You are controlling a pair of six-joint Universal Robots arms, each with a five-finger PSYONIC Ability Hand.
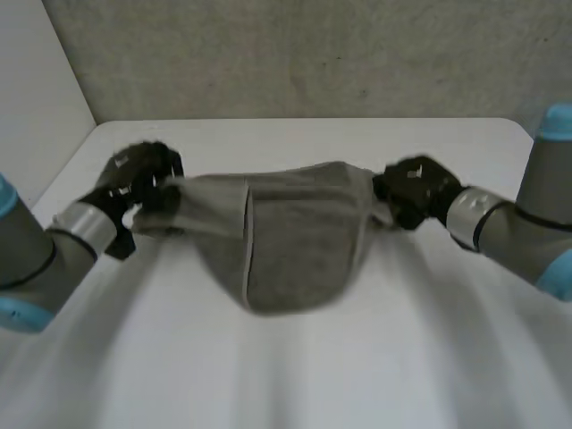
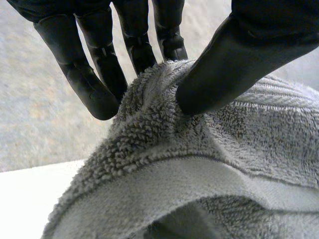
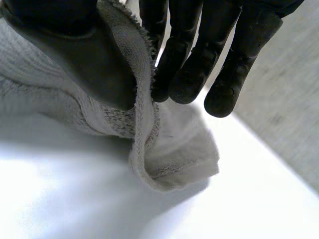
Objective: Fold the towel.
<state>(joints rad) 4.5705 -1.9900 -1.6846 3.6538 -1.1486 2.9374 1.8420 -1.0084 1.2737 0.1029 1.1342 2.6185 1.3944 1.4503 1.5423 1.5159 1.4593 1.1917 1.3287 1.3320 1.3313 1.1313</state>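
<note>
Head view: grey towel (image 1: 286, 237) sags over the desk (image 1: 286, 384), long axis nine to three o'clock; left hand (image 1: 136, 179) pinches its nine o'clock end between fingers (image 2: 99, 94) and thumb, right hand (image 1: 416, 192) likewise grips the three o'clock end

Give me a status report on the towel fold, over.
Left hand pinching one end of the grey terry-cloth towel, right hand the other. Towel sagging between them. Nothing in the way.

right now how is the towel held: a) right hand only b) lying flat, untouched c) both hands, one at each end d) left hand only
C: the left hand and right hand each pinch one end of the towel, its middle sagging between them.
</note>
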